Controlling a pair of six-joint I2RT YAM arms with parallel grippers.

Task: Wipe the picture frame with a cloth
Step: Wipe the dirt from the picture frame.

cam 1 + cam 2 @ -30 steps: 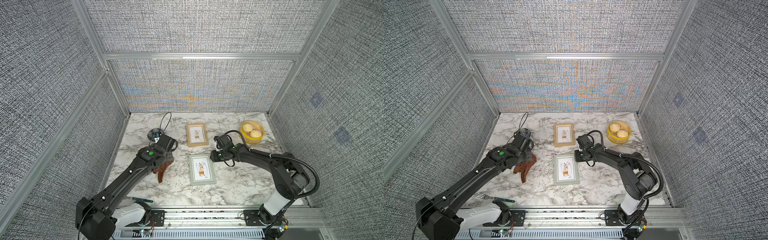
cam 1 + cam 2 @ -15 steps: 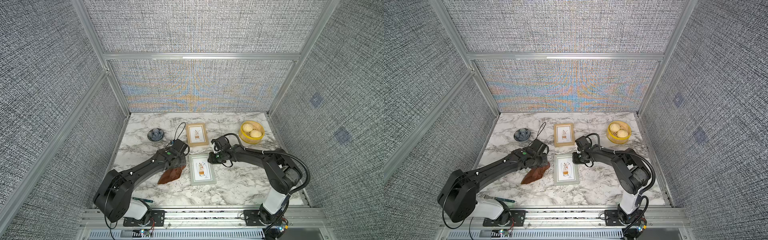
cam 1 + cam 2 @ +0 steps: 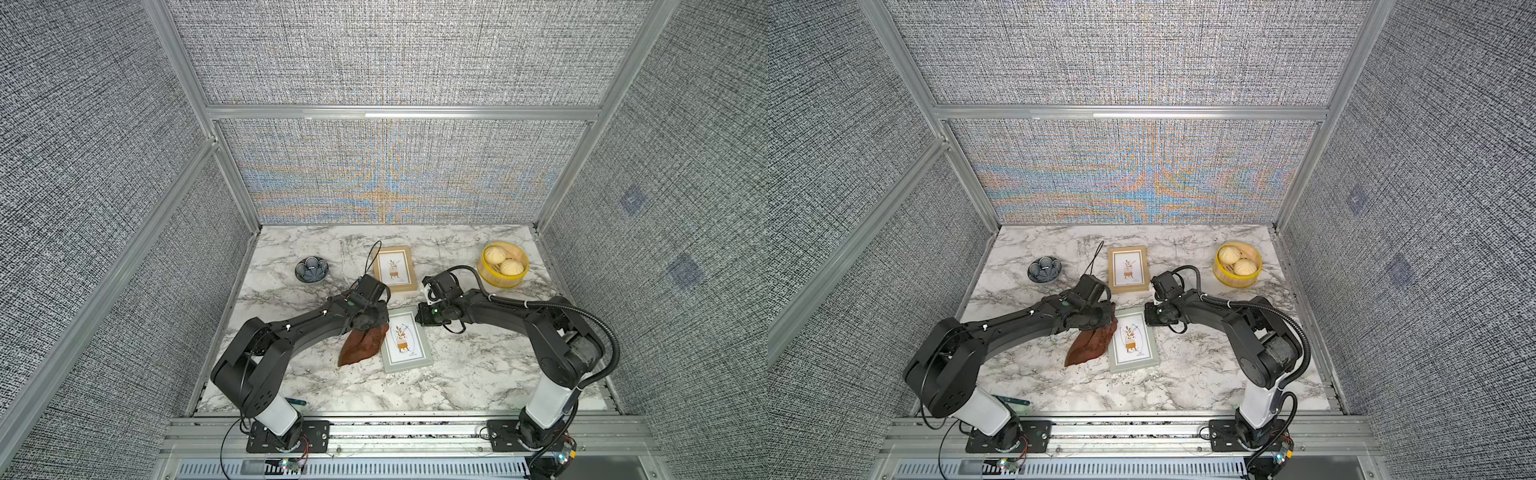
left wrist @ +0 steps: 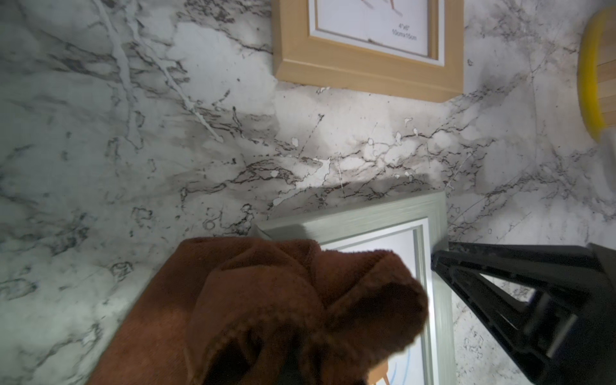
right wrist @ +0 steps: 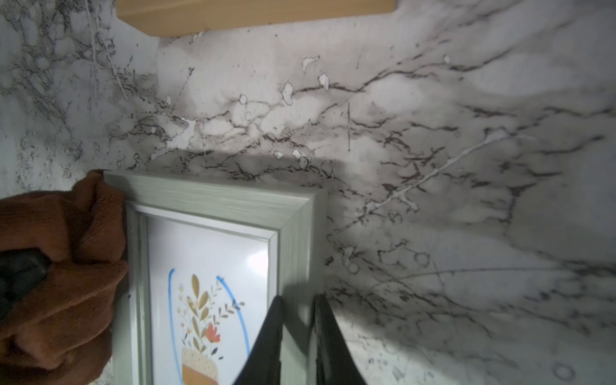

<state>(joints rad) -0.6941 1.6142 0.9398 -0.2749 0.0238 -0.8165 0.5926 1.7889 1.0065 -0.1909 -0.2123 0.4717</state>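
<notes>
The grey-green picture frame (image 3: 406, 360) (image 3: 1133, 360) lies flat in the middle of the marble table. My right gripper (image 5: 297, 305) (image 3: 419, 318) is closing across the frame's (image 5: 216, 197) right side rail near its far corner, one finger on the glass side and one on the outer edge. The reddish-brown cloth (image 3: 360, 344) (image 3: 1089, 345) (image 4: 266, 300) is bunched in my shut left gripper (image 3: 376, 323). It rests against the frame's (image 4: 366, 213) far left corner, and its tail trails on the table. In the left wrist view the cloth hides the left fingers.
A second, wooden picture frame (image 3: 395, 268) (image 4: 366, 73) lies just behind the grey one. A blue patterned bowl (image 3: 311, 270) sits at the back left. A yellow steamer basket (image 3: 505, 279) with two buns stands at the back right. A teal-handled utensil (image 3: 297, 402) lies by the front edge.
My left arm swung right and lowered, bringing the cloth from left of the frame to its far left corner. My right gripper narrowed onto the frame's right rail.
</notes>
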